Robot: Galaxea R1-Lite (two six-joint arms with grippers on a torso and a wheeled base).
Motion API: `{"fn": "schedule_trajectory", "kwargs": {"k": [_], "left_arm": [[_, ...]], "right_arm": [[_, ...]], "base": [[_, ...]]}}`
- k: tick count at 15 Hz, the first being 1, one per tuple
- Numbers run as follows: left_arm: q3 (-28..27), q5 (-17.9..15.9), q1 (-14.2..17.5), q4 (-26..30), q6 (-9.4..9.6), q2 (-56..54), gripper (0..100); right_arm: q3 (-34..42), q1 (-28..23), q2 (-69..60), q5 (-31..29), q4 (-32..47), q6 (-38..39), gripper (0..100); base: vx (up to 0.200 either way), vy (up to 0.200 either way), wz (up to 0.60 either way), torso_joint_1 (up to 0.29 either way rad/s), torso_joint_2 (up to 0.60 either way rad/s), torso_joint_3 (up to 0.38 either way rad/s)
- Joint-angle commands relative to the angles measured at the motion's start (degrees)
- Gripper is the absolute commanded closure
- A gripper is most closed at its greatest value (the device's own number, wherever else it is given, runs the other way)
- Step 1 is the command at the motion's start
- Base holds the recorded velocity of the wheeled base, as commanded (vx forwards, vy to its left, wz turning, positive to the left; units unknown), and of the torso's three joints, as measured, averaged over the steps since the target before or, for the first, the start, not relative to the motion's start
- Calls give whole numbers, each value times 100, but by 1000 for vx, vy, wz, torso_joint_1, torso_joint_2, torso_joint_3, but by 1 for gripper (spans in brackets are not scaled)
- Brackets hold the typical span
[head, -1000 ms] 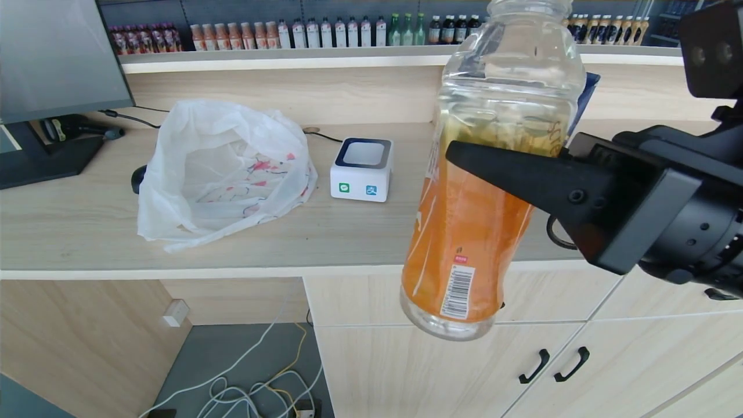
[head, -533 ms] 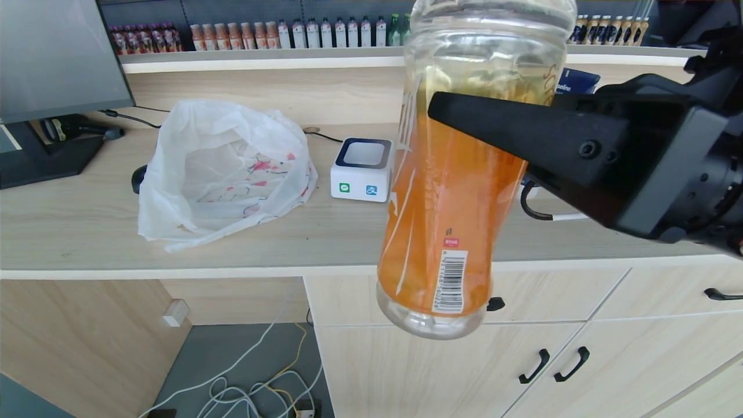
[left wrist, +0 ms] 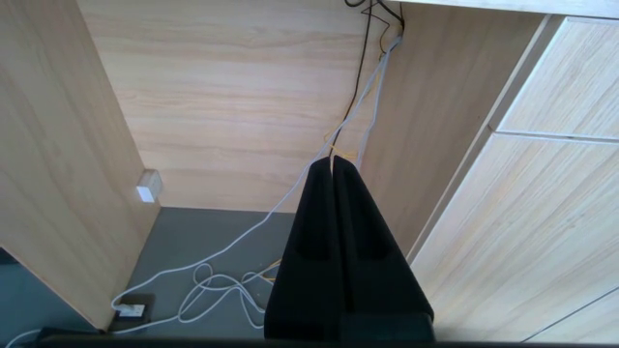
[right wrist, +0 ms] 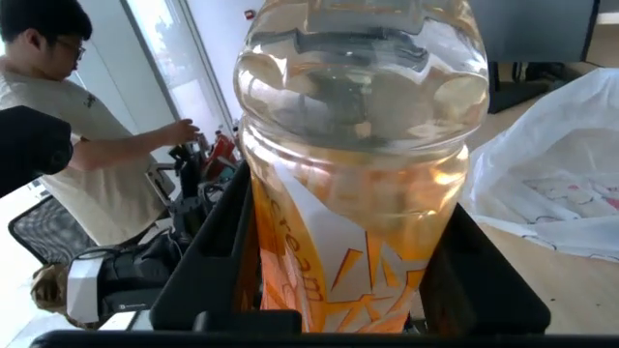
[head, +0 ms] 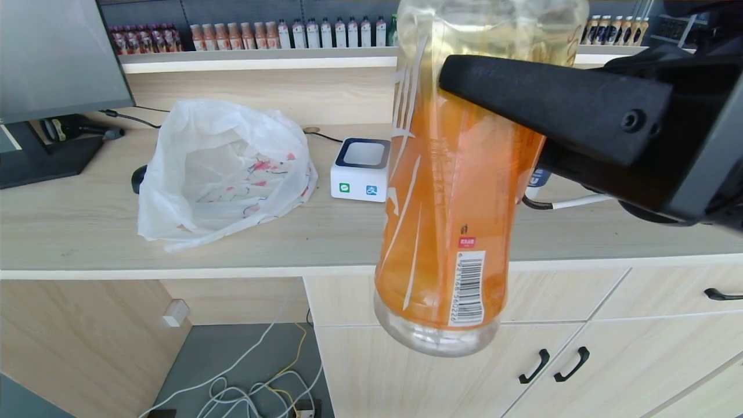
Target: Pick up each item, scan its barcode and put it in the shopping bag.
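A clear bottle of orange drink (head: 447,220) hangs upright in front of the counter's edge, very close to the head camera. Its barcode label (head: 470,287) sits low on the side facing that camera. My right gripper (head: 482,93) is shut on the bottle's upper half, one black finger (head: 551,116) crossing its front. In the right wrist view the bottle (right wrist: 358,193) stands between both fingers (right wrist: 208,261). The white shopping bag (head: 223,168) lies open on the counter to the left, the white cube scanner (head: 361,169) beside it. My left gripper (left wrist: 334,169) is shut, empty, low under the counter.
A monitor (head: 58,58) on a black stand occupies the counter's far left. A shelf of drink bottles (head: 290,32) runs along the back. A cable (head: 563,203) lies on the counter behind the bottle. Cabinet doors with black handles (head: 551,363) and floor cables (head: 249,389) are below.
My right gripper has carried the bottle leftward and nearer the head camera. The bottle now looms larger and stands straighter, its barcode turned more squarely toward that camera.
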State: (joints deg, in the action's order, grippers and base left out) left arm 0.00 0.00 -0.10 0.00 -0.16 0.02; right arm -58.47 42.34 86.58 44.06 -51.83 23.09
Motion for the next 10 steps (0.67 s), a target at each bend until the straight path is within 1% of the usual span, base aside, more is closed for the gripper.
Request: {"fn": "schedule_trajectory", "kwargs": {"k": [1,10], "left_arm": [[0,0,1,0,-2,-2,100],[0,0,1,0,-2,-2,100]], "right_arm": [[-7,3,17,6,-2,20,100],[46,3,-18,24,-11,161,100]], "base": [[0,0,0,0,0,0],[0,0,0,0,0,0]]}}
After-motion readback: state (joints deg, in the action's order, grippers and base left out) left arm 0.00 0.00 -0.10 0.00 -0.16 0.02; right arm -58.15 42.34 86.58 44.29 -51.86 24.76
